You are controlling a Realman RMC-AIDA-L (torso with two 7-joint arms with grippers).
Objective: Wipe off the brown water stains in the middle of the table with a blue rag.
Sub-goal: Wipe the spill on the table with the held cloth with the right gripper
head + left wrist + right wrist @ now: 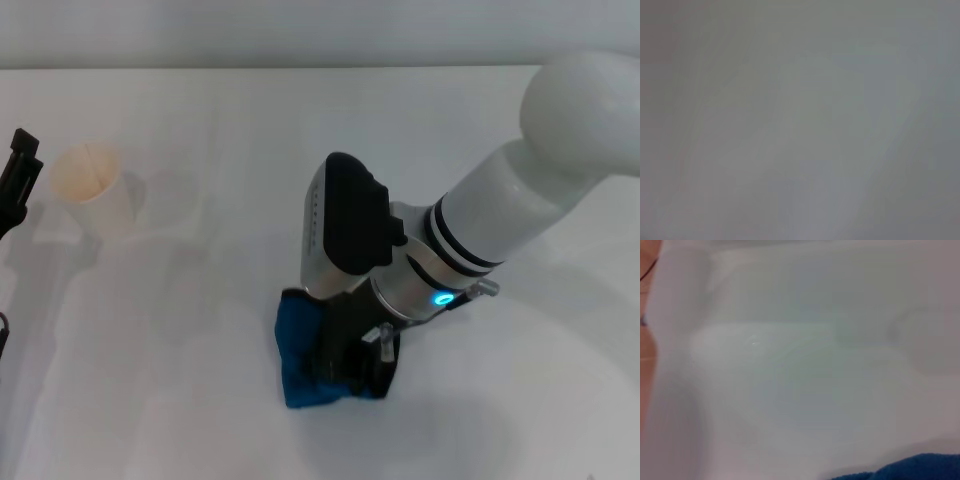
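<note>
The blue rag (300, 350) lies bunched on the white table (200, 380), near the front middle. My right gripper (358, 362) reaches in from the right and presses down on the rag, its dark fingers closed into the cloth. A strip of the blue rag (910, 467) also shows in the right wrist view. No brown water stains show on the table; any under the rag or arm are hidden. My left gripper (17, 175) is parked at the far left edge, only partly in view.
A white paper cup (95, 188) stands at the back left of the table, close to the left gripper. The left wrist view shows only a blurred pale surface.
</note>
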